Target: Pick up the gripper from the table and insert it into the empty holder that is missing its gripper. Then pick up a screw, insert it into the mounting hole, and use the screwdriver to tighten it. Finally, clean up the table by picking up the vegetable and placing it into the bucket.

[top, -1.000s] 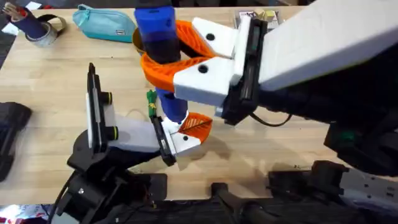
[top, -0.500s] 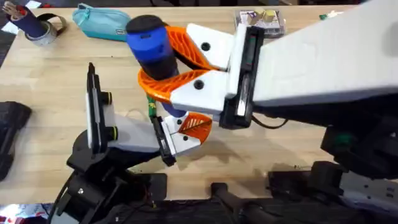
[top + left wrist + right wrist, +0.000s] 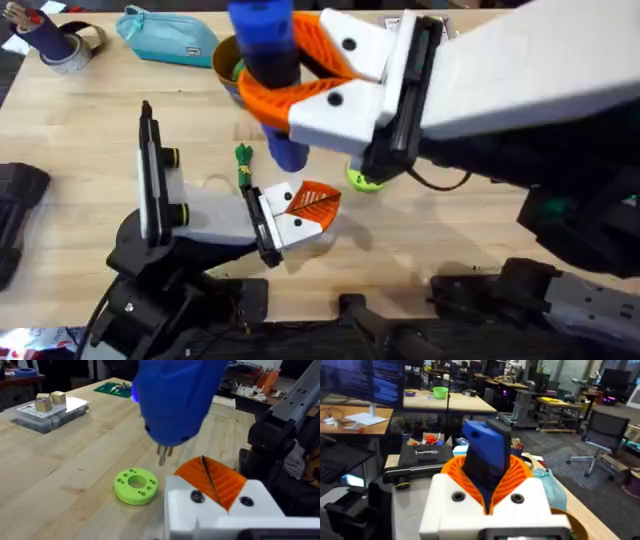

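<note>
Overhead: I'm clamping screwdriver [image 3: 268, 70] in right gripper [image 3: 285, 85]; gripper [image 3: 315, 200] seated in holder [image 3: 290, 225]. Vegetable [image 3: 243, 165], at holder's 11 o'clock, not yet in bucket [image 3: 225, 62]. Left fingers: shut.

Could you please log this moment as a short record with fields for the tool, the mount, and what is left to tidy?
right gripper: fingers shut on the screwdriver, lifted above the table
screwdriver bit: clear of the holder
gripper: orange, seated in the holder
vegetable: on the table beside the holder
bucket: behind the screwdriver, partly hidden
green disc: on the table
</note>
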Robot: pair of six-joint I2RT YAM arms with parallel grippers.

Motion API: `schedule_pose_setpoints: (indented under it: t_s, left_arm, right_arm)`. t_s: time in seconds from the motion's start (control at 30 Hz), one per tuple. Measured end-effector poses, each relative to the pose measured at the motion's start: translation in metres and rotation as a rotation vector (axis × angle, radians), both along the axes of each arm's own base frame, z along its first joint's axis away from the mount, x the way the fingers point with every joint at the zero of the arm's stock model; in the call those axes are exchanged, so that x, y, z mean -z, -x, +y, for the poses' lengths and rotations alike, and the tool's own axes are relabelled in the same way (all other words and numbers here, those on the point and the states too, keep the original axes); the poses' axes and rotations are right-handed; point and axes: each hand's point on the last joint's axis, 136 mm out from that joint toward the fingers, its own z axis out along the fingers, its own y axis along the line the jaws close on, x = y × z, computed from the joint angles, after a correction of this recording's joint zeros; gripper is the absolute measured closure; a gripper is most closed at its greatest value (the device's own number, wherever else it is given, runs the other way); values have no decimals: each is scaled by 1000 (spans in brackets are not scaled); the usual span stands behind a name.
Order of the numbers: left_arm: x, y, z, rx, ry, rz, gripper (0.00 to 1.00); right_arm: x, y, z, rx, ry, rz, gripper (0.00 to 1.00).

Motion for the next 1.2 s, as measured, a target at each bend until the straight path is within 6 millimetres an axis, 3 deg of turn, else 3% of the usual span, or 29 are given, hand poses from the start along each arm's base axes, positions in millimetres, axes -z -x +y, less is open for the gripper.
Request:
schedule_pose_setpoints:
  t_s: [0.33,0.63,0.97,1.2]
  left_arm:
    - [0,0,0,0,0,0,984]
    - [0,0,0,0,0,0,984]
    - [0,0,0,0,0,0,984]
    - [0,0,0,0,0,0,984]
  right_arm:
    - [10,-9,1,6,11,82,977]
    - [23,-36,-8,52,27,134,977]
    - [11,-41,-19,-1,-37,187,977]
    - [-3,-31,-17,-86,-92,205,977]
